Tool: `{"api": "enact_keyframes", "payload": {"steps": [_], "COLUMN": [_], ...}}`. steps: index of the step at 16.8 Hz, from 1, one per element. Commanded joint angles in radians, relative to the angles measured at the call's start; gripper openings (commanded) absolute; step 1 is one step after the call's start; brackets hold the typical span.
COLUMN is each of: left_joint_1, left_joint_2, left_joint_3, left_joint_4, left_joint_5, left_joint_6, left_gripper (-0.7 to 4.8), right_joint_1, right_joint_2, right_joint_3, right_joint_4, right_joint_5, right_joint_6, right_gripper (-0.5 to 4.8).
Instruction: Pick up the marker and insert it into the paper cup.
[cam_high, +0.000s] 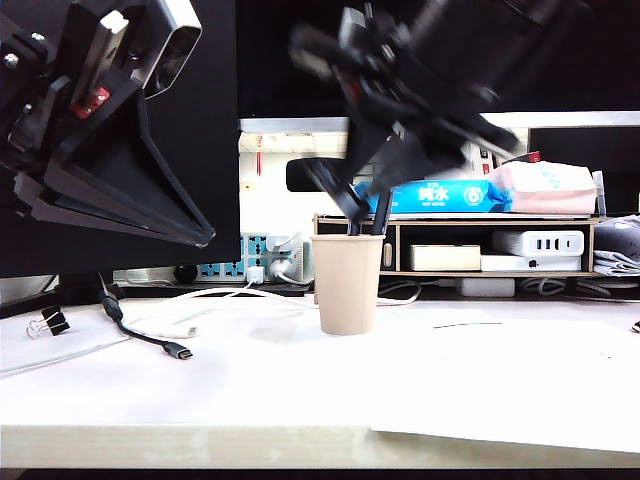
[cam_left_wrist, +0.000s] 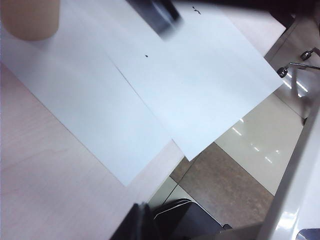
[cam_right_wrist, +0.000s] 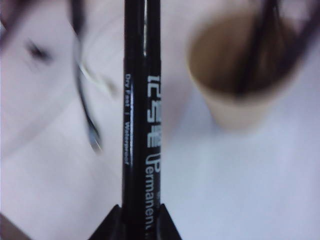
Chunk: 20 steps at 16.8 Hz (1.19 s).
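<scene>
— Nearest the lens, what lay on the table?

— Bare wood and white paper sheets, then a USB cable and a binder clip off to the left. Behind them stood the paper cup, upright, with two dark pens already leaning inside.

— And the marker?

— Clenched in the right claw, raised above the table just beside the cup — its barrel ran straight out from the jaws, tip toward the far side, not yet over the mouth.

— How should the insertion go?

— I judged it needed the tip swung over the rim, clear of those pens, then tilted down before letting go.

— The left claw?

— High on the left; it was closed, holding nothing.
</scene>
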Motion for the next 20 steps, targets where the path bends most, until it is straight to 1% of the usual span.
{"api": "enact_keyframes", "payload": {"steps": [1,4,6,8,9,11,14,16,17,20], "left_joint_1": [0.001,0.001,0.002,0.002,0.002,0.002,0.002,0.003,0.003,0.003], "left_joint_2": [-0.002,-0.002,-0.002,-0.002,-0.001,-0.001,-0.001,-0.001,-0.001,0.000], "left_joint_3": [0.004,0.004,0.004,0.005,0.005,0.005,0.005,0.005,0.005,0.005], "left_joint_4": [0.009,0.023,0.107,0.136,0.143,0.169,0.193,0.207,0.224,0.343], "left_joint_5": [0.000,0.000,0.000,0.000,-0.005,-0.049,-0.048,-0.049,-0.063,-0.180], "left_joint_6": [0.004,0.004,0.001,-0.003,0.000,0.000,0.001,0.005,0.006,0.008], "left_gripper": [-0.04,-0.04,-0.04,-0.04,-0.04,-0.04,-0.04,-0.04,-0.04,-0.04], "right_joint_1": [-0.039,-0.097,-0.154,-0.160,-0.160,-0.159,-0.151,-0.153,-0.153,-0.152], "right_joint_2": [-0.001,0.005,0.045,0.093,0.120,0.159,0.187,0.198,0.203,0.228], "right_joint_3": [0.028,0.028,0.029,0.030,0.034,0.043,0.043,0.043,0.043,0.043], "right_joint_4": [0.132,0.248,0.341,0.414,0.435,0.458,0.506,0.510,0.512,0.515], "right_joint_5": [0.008,-0.001,-0.042,-0.048,-0.058,-0.072,-0.067,-0.068,-0.067,-0.065], "right_joint_6": [-0.012,-0.023,-0.033,-0.084,-0.083,-0.087,-0.153,-0.170,-0.185,-0.192], "right_gripper": [0.80,0.80,0.80,0.80,0.80,0.81,0.80,0.80,0.80,0.80]}}
